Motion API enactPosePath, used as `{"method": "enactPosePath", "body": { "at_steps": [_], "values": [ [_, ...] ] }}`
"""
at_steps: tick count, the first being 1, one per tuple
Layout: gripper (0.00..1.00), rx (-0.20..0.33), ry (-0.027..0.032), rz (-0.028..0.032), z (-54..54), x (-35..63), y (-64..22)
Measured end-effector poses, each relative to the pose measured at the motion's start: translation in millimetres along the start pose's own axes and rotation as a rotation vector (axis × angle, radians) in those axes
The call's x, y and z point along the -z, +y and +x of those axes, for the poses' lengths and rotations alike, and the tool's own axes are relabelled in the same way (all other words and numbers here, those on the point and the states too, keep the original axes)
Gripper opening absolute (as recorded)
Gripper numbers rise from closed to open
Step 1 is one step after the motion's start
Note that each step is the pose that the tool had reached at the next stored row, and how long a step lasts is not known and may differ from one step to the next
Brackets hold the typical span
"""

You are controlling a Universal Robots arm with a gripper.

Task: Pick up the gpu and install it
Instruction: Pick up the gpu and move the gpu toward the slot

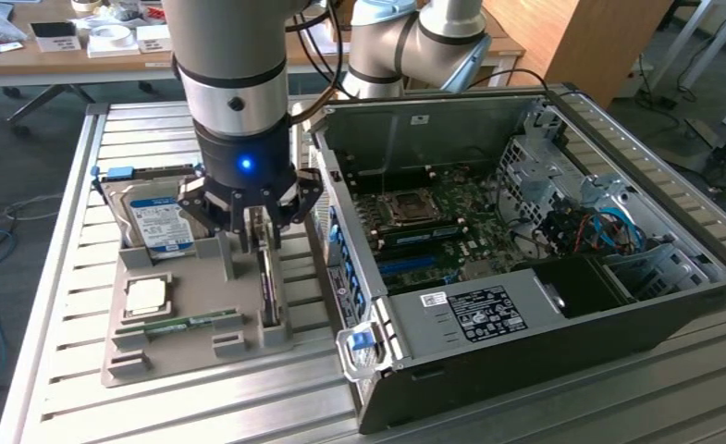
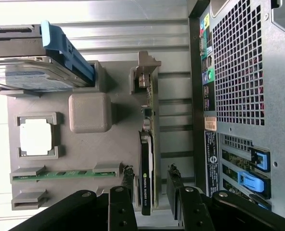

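Your tool straddles the gpu, released.
Its fingers flank the card, upright on edge in the grey tray beside the computer case.

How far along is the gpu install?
Done: the gripper is positioned over the gpu, which stands on edge in the gray tray. In hand: nothing; the fingers sit open either side. Left: grasp, lift, seat it in the open case.
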State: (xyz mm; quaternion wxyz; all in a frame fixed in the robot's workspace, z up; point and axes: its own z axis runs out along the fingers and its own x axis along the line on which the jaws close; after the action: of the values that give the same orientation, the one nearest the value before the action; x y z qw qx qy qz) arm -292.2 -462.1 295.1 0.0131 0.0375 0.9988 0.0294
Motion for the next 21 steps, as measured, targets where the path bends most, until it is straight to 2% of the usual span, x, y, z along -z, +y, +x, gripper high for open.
{"method": "enactPosePath", "body": {
  "at_steps": [8,15,21],
  "values": [
    [0.42,0.0,-0.0001,-0.0014,0.2,-7.7,-0.4],
    [0.42,0.001,-0.0002,-0.0017,-0.4,-9.5,-0.5],
    [0.42,0.001,-0.0001,-0.0015,-0.2,-17.2,-0.9]
  ]
}}
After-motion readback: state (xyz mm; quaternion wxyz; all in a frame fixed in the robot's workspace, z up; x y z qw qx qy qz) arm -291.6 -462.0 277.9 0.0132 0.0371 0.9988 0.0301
